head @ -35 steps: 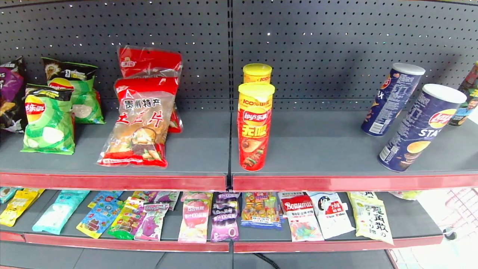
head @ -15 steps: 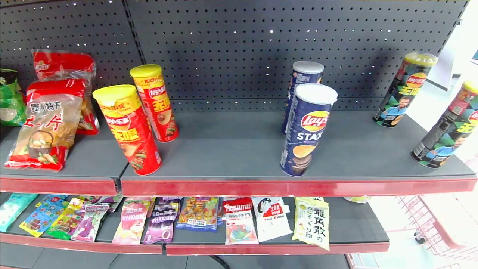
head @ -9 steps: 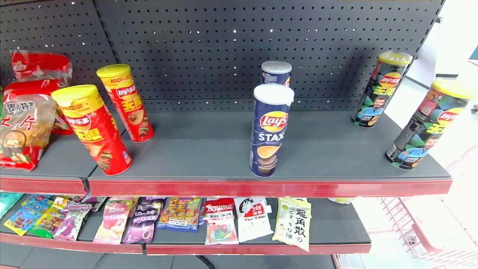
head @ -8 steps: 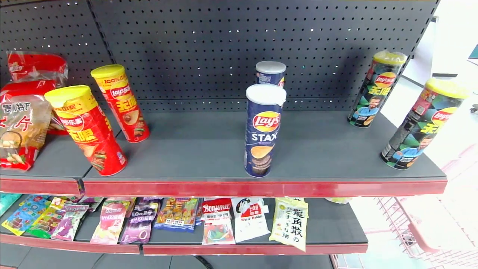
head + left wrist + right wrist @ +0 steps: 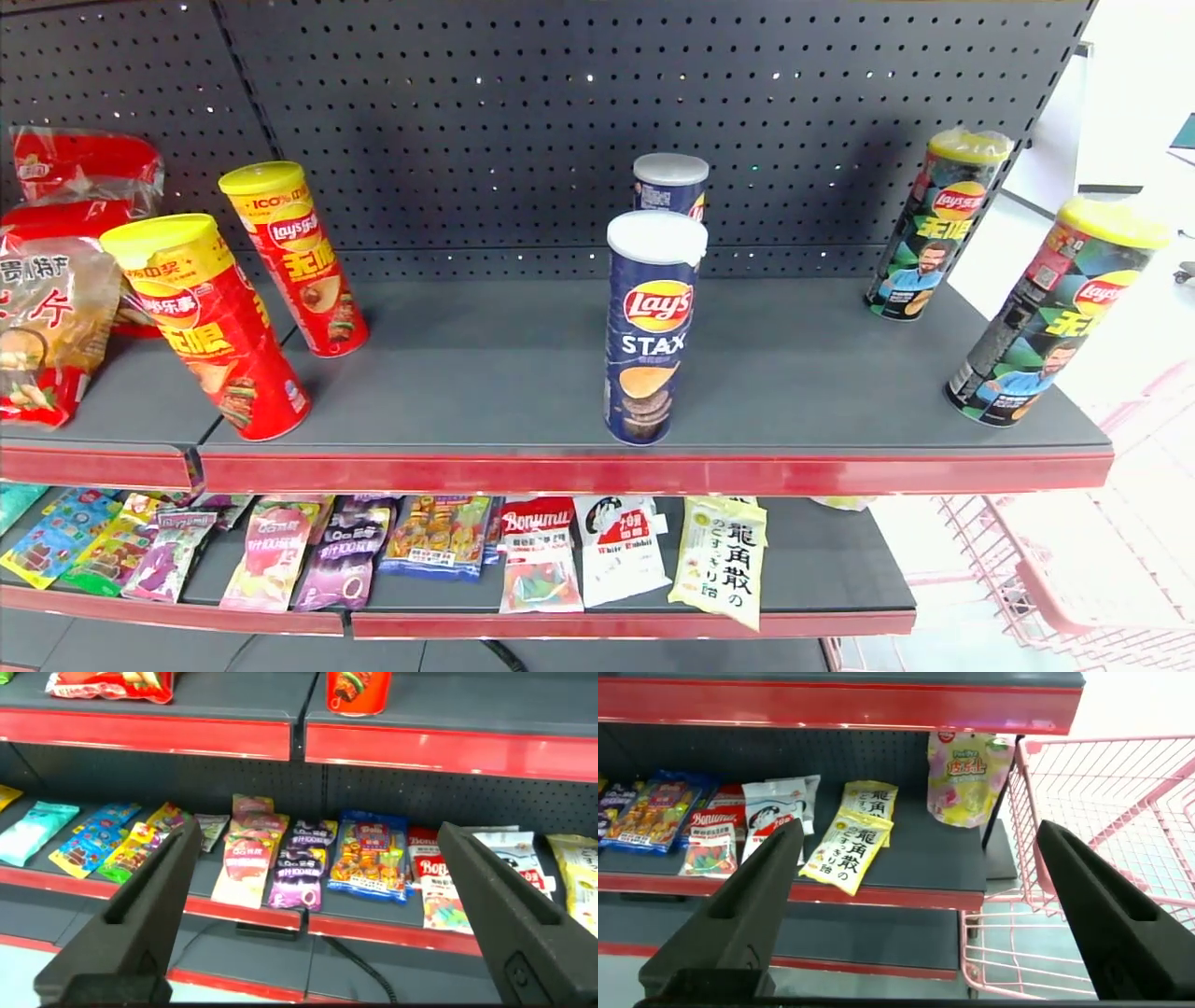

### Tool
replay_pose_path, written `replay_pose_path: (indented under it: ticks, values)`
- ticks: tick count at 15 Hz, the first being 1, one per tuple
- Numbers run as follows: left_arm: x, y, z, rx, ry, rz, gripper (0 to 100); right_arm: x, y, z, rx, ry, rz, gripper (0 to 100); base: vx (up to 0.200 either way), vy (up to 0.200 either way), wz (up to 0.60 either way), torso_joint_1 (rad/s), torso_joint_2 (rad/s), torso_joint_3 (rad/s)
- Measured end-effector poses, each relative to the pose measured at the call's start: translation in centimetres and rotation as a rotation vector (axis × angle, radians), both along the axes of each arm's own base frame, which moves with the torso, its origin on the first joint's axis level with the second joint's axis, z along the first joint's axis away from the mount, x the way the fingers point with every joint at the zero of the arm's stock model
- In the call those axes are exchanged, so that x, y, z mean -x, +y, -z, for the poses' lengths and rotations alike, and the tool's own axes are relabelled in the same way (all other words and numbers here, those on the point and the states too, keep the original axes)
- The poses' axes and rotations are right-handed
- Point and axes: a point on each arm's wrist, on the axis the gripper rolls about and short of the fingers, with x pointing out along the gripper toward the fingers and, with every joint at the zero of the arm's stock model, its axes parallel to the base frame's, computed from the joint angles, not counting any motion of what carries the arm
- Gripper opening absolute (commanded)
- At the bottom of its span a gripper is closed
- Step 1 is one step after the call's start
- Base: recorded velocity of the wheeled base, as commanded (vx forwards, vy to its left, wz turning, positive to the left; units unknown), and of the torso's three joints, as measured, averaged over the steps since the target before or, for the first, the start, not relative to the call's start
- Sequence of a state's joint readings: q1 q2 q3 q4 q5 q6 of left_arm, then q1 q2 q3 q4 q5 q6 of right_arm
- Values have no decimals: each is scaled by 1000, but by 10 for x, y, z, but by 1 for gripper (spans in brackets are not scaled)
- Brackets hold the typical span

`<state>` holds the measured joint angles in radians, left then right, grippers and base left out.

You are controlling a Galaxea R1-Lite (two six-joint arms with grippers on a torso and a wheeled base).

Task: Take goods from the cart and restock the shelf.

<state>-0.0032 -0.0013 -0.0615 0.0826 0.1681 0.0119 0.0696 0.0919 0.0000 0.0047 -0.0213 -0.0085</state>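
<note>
The upper shelf (image 5: 653, 471) has a red front edge and carries upright chip cans: two red cans (image 5: 210, 327), two blue cans (image 5: 649, 327) and two black-and-green cans (image 5: 1055, 313). The pink wire cart (image 5: 1102, 812) stands just past the shelf's right end, also seen as the cart (image 5: 1074, 597) at the lower right of the head view. My left gripper (image 5: 318, 831) is open in front of the lower shelf, nothing between its fingers. My right gripper (image 5: 920, 829) is open too, facing the lower shelf's right end beside the cart.
Bagged snacks (image 5: 56, 308) lean at the upper shelf's left. The lower shelf (image 5: 635, 623) holds a row of flat candy packets (image 5: 374, 854). A yellow packet (image 5: 850, 840) and a pale green bag (image 5: 966, 775) lie near the cart. Wide gaps separate the can groups.
I have moved to the right, so the whole shelf slid left in the picture and the black-and-green cans and the cart came into sight. No goods have moved.
</note>
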Motion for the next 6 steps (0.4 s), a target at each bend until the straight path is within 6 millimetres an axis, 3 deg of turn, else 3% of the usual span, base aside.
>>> replay_pose_path:
  ticks: [1,6]
  values:
    - [0,0,0,1,0,-2,100,0,0,0,0,0,-2,100,200,0,0,-22,-7,7]
    - [0,0,0,2,1,-1,100,0,0,0,0,0,0,100,0,0,0,0,0,0]
